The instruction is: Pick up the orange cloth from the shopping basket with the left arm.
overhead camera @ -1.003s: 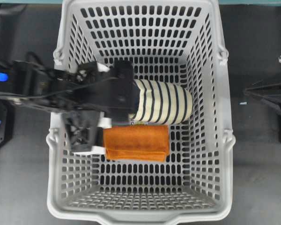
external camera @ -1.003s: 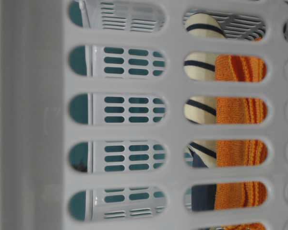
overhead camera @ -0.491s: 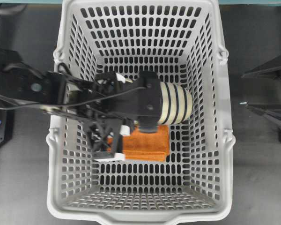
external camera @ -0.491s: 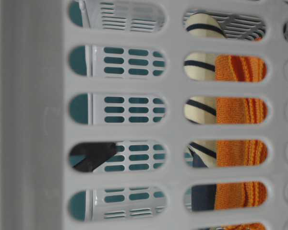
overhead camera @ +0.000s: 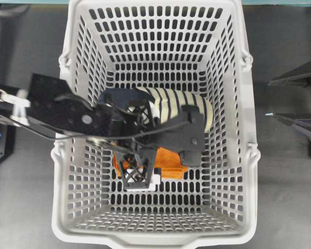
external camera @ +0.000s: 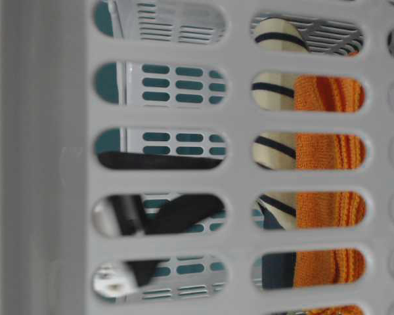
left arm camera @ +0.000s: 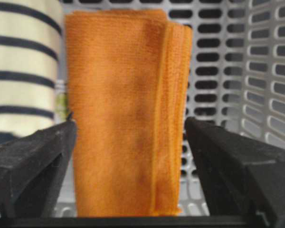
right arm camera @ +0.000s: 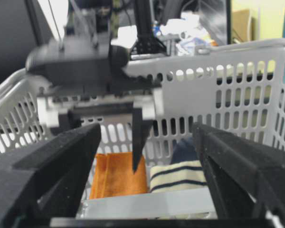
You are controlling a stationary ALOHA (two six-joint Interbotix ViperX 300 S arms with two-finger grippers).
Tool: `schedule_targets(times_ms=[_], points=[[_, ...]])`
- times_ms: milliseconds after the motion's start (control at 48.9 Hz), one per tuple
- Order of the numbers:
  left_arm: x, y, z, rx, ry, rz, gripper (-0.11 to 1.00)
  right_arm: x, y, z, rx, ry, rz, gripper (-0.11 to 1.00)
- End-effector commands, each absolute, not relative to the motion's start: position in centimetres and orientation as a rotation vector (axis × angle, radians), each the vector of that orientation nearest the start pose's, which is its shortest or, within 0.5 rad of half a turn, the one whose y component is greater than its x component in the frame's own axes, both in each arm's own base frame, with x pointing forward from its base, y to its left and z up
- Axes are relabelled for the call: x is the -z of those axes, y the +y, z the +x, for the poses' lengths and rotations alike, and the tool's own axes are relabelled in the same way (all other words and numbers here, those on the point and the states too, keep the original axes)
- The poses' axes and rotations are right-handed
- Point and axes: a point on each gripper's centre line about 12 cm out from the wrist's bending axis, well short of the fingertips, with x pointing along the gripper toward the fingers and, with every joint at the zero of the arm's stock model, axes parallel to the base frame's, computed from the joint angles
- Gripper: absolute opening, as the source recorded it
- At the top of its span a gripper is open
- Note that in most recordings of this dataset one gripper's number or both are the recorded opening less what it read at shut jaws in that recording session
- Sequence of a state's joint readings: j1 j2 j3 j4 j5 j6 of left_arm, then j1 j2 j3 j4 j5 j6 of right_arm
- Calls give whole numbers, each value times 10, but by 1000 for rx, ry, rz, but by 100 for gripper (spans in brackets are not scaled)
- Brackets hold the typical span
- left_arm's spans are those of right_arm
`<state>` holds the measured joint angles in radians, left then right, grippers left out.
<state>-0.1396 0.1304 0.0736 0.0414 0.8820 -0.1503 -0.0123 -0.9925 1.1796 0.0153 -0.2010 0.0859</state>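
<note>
The orange cloth (left arm camera: pixel 123 95) lies folded flat on the floor of the shopping basket (overhead camera: pixel 67 171), beside a navy-and-cream striped slipper (overhead camera: pixel 189 111). The left arm reaches in from the left. My left gripper (overhead camera: pixel 140 155) hangs open over the cloth. In the left wrist view the left gripper (left arm camera: pixel 129 123) straddles the cloth (overhead camera: pixel 168 158), one finger on the slipper side and one on the free side, not closed on it. My right gripper (overhead camera: pixel 272 99) stands open outside the basket at the right, with nothing in it.
The slipper (left arm camera: pixel 23 66) lies close against the cloth's long edge. The basket's slotted walls (external camera: pixel 52 164) rise high on all sides. The right wrist view looks over the rim (right arm camera: pixel 237 52) at the cloth (right arm camera: pixel 116 180) and a left finger (right arm camera: pixel 137 137).
The left arm has swung right and down into the basket, over the cloth, and its jaws have opened. The right gripper has opened too, staying outside the basket.
</note>
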Motion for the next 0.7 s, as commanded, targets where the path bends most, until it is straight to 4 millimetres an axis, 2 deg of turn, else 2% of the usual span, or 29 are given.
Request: schedule_targets(times_ms=[0,266,491,593,675], points=[[-253,-63,446,40,1076,-7,88,-294,-4,196,19,-33,104,74],[-217,-63,447,33,1164,3,89,-294,-4,196,19,-33,104,74],[-212,-62,448,25,1171,-7,87,-294,-4,196,19,-32,104,74],[-213,-62,447,28,1171,-3,81,-294,-4,196,21,-32,104,74],[-213,-62,447,29,1170,-1,67,-294,-4,196,19,-32,104,74]])
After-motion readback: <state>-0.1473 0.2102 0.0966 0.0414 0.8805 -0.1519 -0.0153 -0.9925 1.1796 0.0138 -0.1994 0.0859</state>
